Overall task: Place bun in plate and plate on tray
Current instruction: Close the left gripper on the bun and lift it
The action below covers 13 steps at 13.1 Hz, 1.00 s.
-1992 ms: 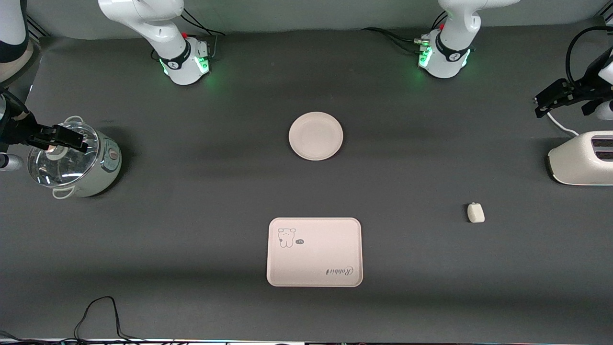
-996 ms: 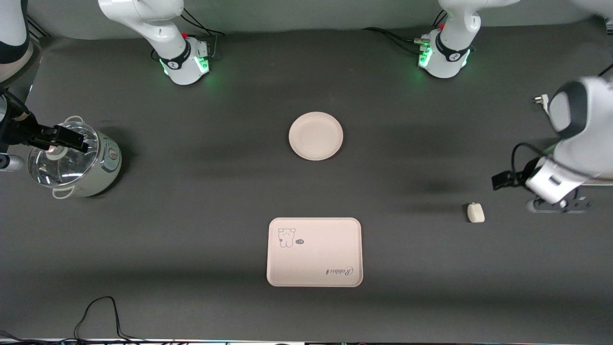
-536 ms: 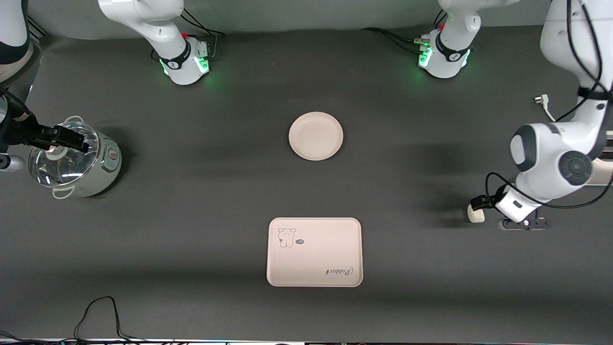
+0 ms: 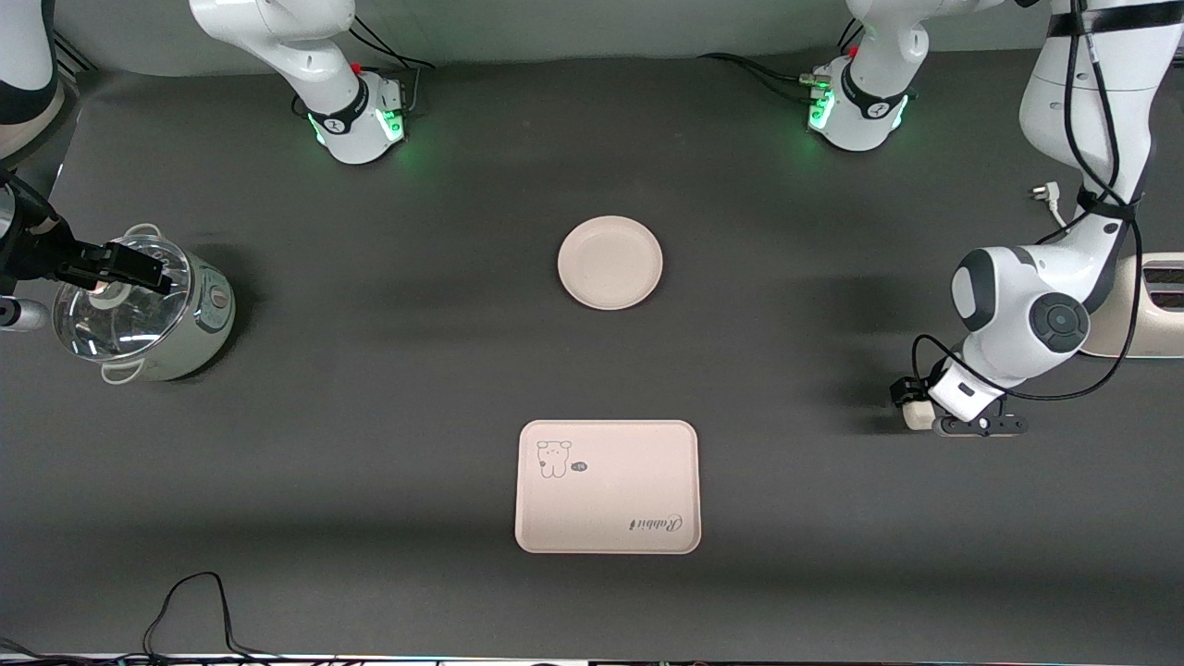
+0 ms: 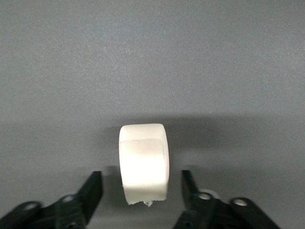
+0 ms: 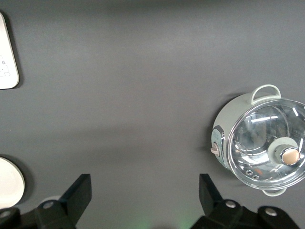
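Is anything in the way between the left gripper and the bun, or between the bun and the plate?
Nothing visible. The left gripper is down at the bun, jaws open on either side of it with gaps. Between the bun and the plate lies only bare table. The right gripper waits over the pot.

Plate (image 4: 610, 262) farther than tray (image 4: 608, 487).
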Tool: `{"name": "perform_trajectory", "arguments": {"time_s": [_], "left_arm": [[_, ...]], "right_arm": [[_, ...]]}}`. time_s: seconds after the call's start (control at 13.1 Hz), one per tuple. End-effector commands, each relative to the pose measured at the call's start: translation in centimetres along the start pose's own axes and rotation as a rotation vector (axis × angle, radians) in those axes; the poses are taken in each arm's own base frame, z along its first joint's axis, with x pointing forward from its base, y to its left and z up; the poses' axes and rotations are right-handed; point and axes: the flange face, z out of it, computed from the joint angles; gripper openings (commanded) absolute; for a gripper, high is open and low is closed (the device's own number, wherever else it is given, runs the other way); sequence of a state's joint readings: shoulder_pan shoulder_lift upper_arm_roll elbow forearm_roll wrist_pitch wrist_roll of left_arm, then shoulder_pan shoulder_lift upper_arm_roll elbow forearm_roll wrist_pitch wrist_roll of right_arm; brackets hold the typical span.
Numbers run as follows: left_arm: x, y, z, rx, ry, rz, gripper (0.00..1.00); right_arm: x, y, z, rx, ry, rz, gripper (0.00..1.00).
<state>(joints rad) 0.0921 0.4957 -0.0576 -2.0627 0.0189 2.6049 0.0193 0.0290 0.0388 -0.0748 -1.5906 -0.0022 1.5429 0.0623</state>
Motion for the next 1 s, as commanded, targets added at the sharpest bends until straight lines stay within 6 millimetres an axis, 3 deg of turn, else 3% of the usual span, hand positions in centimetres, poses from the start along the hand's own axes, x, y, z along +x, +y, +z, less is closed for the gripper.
{"name": "perform_trajectory", "arguments": {"time_s": [0.0, 0.31, 0.46, 0.61, 0.69, 0.92], "left_arm": [[-0.2, 0.0, -0.5, 0.001, 0.01, 0.017, 0.46], [0.0, 0.1, -0.6, 0.001, 0.01, 0.019, 0.41], [0.3, 0.3, -1.6, 0.0, 0.019, 0.016, 0.41], [0.6, 1.2, -5.3, -0.002, 0.004, -0.003, 0.41], [0.8, 2.4, -8.2, -0.001, -0.027, -0.013, 0.41], [0.4, 9.1, -18.3, 0.018, -0.143, -0.075, 0.42]], "right_arm": [[-0.3, 0.3, -0.2, -0.007, 0.001, 0.0, 1.0], [-0.3, 0.3, -0.2, -0.007, 0.004, 0.0, 1.0], [-0.3, 0.3, -0.3, -0.005, 0.008, -0.001, 1.0], [-0.3, 0.3, -0.3, -0.005, 0.011, -0.001, 1.0], [-0.3, 0.3, -0.3, -0.005, 0.013, -0.001, 1.0], [-0.2, 0.3, -0.2, -0.005, 0.012, -0.001, 1.0]]}}
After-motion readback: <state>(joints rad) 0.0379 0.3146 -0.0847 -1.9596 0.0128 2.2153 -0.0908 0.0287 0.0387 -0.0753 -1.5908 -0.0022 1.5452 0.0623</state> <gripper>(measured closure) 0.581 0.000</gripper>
